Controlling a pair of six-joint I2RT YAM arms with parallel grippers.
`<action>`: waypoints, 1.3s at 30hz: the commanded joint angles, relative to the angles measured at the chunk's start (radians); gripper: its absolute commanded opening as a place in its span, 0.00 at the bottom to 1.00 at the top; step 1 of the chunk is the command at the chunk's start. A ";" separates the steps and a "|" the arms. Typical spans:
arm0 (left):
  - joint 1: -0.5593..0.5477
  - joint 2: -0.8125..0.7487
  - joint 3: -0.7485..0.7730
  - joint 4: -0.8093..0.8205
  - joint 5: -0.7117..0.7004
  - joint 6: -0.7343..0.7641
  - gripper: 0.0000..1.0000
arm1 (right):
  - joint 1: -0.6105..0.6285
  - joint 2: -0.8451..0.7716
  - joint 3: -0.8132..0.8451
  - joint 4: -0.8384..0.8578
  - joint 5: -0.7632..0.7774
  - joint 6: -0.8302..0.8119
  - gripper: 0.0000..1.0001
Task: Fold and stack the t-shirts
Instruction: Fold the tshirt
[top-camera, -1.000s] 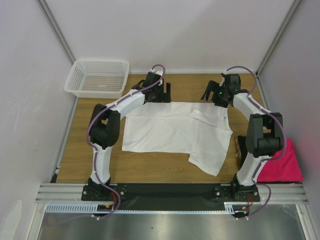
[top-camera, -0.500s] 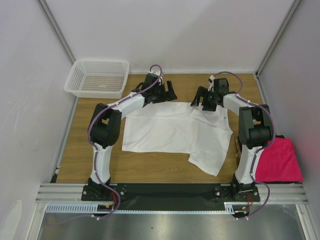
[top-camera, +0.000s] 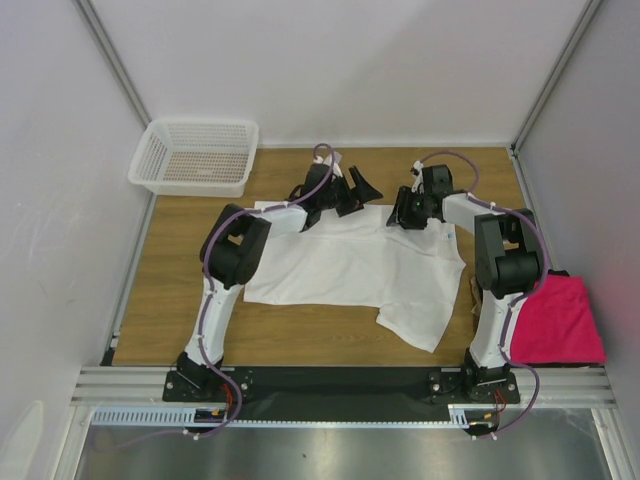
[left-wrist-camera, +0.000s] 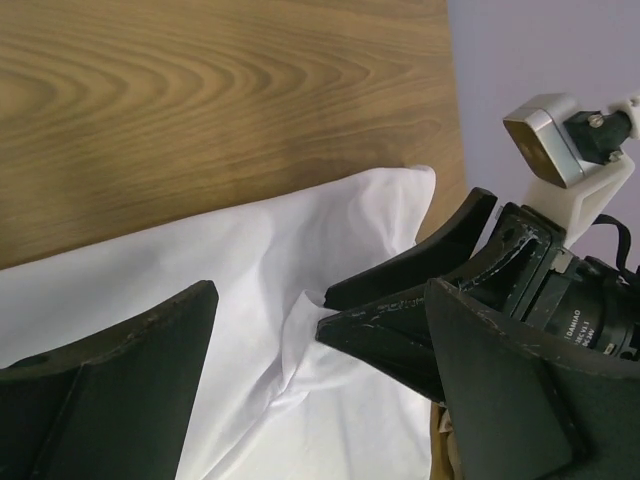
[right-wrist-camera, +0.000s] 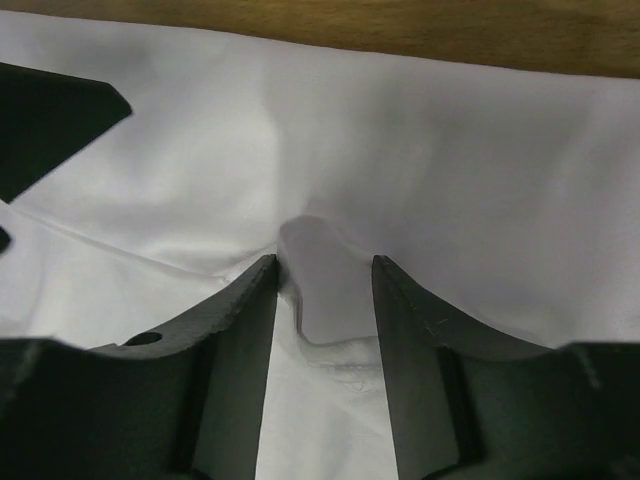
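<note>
Setting: Pale walls box in a wooden bench, with your two arms bolted side by side at its near edge.

White t-shirt: Your white t-shirt lies spread across the middle of the bench, mostly flat. A rumpled flap reaches toward the near edge on the right side.

Pink t-shirt: You can see the pink t-shirt bundled at the bench's right edge. It is clear of the white one, with your right arm standing between them.

Basket: A white mesh basket sits at the far left corner, partly past the wood and well apart from both shirts.

Left gripper: Your left gripper is at the far edge of the white t-shirt, near its middle, with its jaws spread wide over the cloth. Its wrist view shows white cloth below and the other gripper just beside it.

Right gripper: Your right gripper is also at the shirt's far edge, just to the right of the left one. Its fingers stand partway apart, down at the cloth.

Cloth between the fingers: A raised pucker of cloth stands in the gap and fills most of it. It is not actually pinched yet.
</note>
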 joint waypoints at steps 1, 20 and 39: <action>-0.018 0.043 0.010 0.152 0.031 -0.094 0.90 | 0.011 -0.044 -0.021 0.033 0.023 -0.011 0.47; -0.054 0.145 0.096 0.229 0.037 -0.202 0.90 | 0.036 -0.125 -0.081 0.019 0.103 -0.007 0.23; -0.055 0.175 0.050 0.221 -0.015 -0.220 0.90 | 0.075 -0.332 -0.204 -0.181 0.088 0.030 0.23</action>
